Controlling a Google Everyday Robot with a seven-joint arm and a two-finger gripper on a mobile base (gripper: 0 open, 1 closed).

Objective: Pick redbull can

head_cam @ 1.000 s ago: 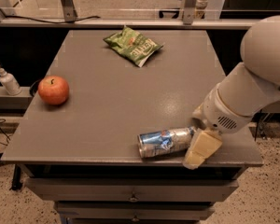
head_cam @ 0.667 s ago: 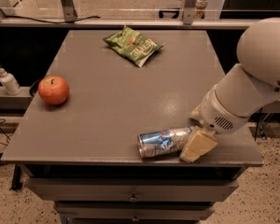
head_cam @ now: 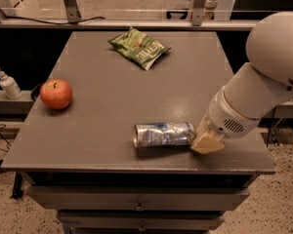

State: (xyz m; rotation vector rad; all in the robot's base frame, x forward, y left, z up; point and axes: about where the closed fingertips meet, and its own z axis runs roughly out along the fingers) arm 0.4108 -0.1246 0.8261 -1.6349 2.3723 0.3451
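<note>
We see a grey bench with drawers beneath, and the robot's bulky white arm reaching down over its right front corner. A green crisp bag lies near the far edge. The redbull can lies on its side near the front edge, right of centre. A red apple sits at the left. The cream hand meets the can's right end; we cannot tell whether it is apart or clamped. A small white pump bottle stands on a ledge left of the bench.
</note>
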